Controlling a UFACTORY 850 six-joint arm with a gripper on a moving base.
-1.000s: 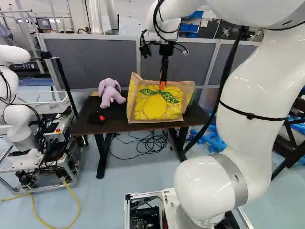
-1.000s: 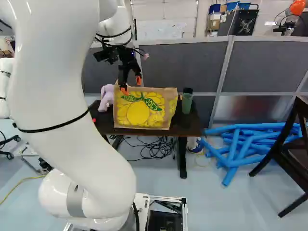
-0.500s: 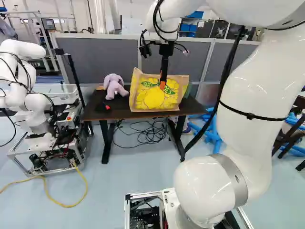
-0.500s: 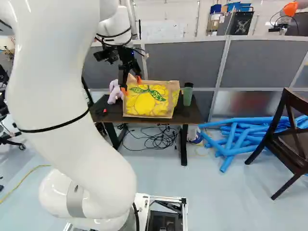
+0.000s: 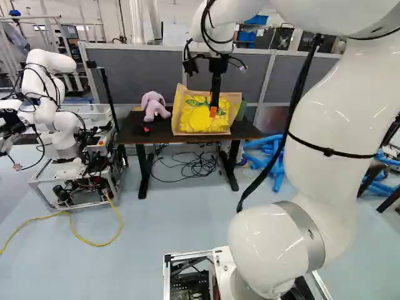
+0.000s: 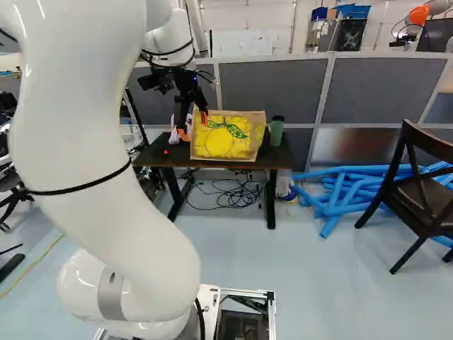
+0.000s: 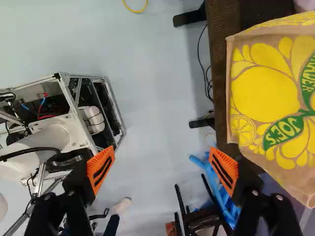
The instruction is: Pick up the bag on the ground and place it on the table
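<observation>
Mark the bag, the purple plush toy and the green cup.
Bag [image 6: 226, 136]: right base view, printed front.
Purple plush toy [image 5: 153, 108]: left base view, its body.
Green cup [image 6: 276, 133]: right base view, its side.

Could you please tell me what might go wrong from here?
The bag stands close to the front edge of the table, so a nudge from the open gripper could tip it off. If pushed sideways, it might also knock over the green cup beside it.

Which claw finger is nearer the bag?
The finger on the table side, by the bag's corner; the other finger is toward the moving base.
</observation>
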